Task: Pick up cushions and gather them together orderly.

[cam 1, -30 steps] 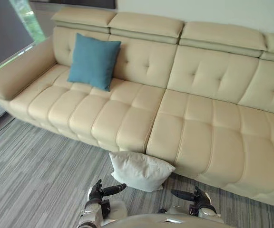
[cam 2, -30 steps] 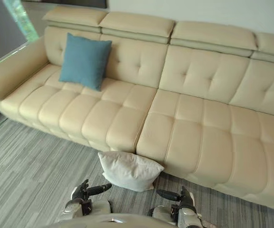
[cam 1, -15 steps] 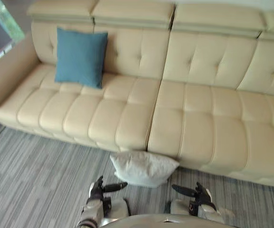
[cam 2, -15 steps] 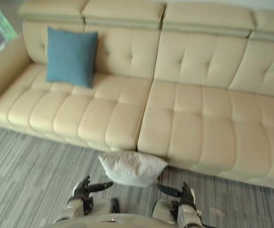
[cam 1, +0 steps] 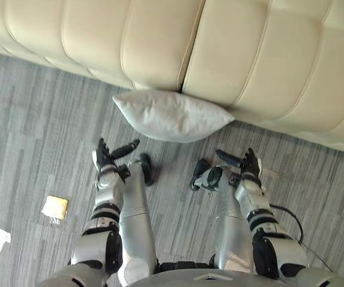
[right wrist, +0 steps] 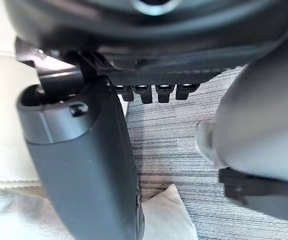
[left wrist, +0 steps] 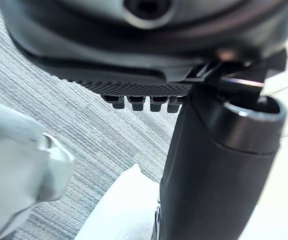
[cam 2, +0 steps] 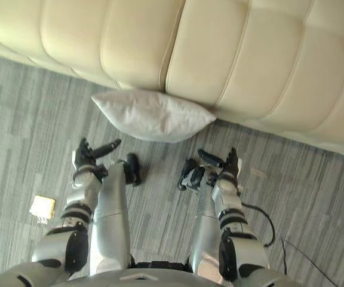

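A white cushion (cam 1: 169, 115) lies on the grey floor (cam 1: 34, 137), touching the beige sofa's (cam 1: 160, 36) front edge. The left hand (cam 1: 104, 160) and right hand (cam 1: 249, 164) hover just short of it, one towards each end, fingers straight, holding nothing.

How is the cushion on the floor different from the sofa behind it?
The cushion is white; the sofa is cream. The cushion is small and plain, the sofa far bigger with stitched, puffy sections. The cushion lies on the floor, against the sofa's front. Both look soft.
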Tool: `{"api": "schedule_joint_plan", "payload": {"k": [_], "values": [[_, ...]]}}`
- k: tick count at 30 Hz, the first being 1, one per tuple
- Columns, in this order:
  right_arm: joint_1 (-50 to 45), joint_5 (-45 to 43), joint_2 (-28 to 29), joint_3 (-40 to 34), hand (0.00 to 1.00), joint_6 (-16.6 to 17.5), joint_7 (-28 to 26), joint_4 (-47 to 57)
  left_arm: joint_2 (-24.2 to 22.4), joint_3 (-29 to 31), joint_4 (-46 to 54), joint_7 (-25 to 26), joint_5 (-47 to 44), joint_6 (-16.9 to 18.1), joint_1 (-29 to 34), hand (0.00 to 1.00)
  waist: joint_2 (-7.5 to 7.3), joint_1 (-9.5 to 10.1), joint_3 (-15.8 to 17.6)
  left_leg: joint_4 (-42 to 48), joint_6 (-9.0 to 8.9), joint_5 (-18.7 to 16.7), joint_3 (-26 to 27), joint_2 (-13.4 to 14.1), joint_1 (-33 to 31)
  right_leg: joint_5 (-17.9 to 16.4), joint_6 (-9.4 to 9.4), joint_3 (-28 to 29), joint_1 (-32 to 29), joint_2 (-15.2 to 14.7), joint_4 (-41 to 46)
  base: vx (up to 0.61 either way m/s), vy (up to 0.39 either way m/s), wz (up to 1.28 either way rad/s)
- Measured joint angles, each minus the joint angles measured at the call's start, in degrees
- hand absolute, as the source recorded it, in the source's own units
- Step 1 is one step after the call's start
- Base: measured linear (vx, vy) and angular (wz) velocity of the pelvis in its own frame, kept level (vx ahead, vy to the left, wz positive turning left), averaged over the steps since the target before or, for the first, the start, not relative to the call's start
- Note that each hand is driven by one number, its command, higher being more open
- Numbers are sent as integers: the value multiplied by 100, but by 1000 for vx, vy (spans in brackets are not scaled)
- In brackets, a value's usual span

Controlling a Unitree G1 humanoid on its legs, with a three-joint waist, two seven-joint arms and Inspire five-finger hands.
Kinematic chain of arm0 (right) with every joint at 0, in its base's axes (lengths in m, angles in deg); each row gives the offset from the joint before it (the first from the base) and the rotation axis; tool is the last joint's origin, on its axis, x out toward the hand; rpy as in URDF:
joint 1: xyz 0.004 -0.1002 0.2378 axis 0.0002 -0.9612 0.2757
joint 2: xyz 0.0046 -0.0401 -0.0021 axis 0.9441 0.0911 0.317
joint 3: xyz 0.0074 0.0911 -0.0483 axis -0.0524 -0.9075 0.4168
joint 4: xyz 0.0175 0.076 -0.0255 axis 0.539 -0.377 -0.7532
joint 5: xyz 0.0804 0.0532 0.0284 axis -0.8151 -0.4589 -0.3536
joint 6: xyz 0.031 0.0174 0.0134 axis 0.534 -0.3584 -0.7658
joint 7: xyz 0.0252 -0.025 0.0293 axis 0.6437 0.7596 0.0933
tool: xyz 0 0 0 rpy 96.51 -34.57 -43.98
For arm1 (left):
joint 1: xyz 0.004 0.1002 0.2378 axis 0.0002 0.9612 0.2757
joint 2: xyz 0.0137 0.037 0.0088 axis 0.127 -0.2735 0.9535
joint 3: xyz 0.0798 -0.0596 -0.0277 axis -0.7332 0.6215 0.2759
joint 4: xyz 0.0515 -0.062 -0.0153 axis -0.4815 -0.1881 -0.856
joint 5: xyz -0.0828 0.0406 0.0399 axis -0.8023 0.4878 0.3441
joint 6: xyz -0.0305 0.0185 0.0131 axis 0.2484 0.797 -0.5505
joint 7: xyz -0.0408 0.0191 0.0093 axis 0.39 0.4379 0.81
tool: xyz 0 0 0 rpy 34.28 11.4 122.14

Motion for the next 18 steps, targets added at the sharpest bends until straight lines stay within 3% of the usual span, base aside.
{"api": "schedule_joint_plan", "payload": {"k": [3,4,5,8,12,18], "values": [[796,-170,69,-7,100,11,33,204,196,-438,254,9,22,0,-677,100,0,-9,86,225,-8,165,-122,-62,-854,20,-32,-26,-801,-115,319,-138,-5,14],[856,-170,85,-2,100,14,36,216,209,-475,281,8,27,0,-723,0,-1,-9,90,238,-6,176,-131,-68,-905,21,-34,-31,-846,-124,339,-67,-12,15],[1003,-174,128,0,0,34,51,227,220,-591,323,7,30,0,-844,0,0,-13,107,258,-13,201,-152,-79,-1019,21,-34,-44,-951,-156,383,-36,-9,15],[1494,-198,332,32,0,60,178,339,149,-982,420,26,32,1,-1315,0,4,-18,114,280,-26,298,-243,-166,-1354,38,-65,-110,-1232,-236,469,-8,-12,19],[1654,-194,423,548,0,55,344,505,-56,-1429,697,196,107,0,-1481,0,-1,-55,111,106,-28,408,-257,-299,-1387,40,-65,-138,-1268,-342,423,22,-3,18],[1385,-259,245,960,0,30,609,963,-24,-1472,825,694,111,-10,-1478,0,-8,-95,106,-133,-65,564,-307,-322,-1335,144,-212,-277,-1169,-332,213,21,-5,6]]}}
